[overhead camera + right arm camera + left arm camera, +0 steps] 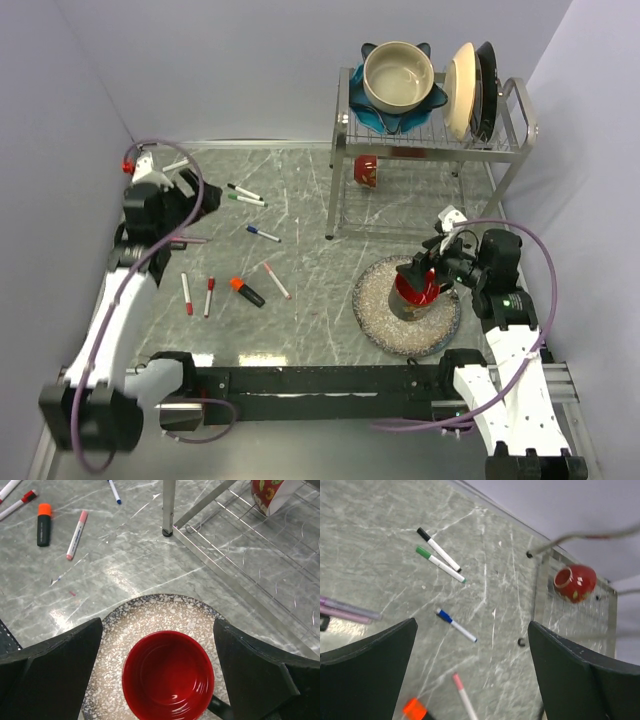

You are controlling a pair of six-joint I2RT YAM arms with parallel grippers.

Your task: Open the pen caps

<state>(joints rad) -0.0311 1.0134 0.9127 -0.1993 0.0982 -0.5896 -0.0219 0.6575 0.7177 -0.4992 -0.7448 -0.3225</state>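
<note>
Grey marble table (300,195) holds pens (264,234), pen caps (423,552) on, centre left; I see left gripper (472,630) and right gripper (157,625) spread.

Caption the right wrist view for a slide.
Open right gripper above a red cup on a speckled plate; pen caps still on, beyond.

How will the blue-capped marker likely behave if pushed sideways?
The blue-capped marker looks slim and round, lying flat on the smooth table, so it would probably roll. It seems rigid and likely light, so it may skid easily.
</note>
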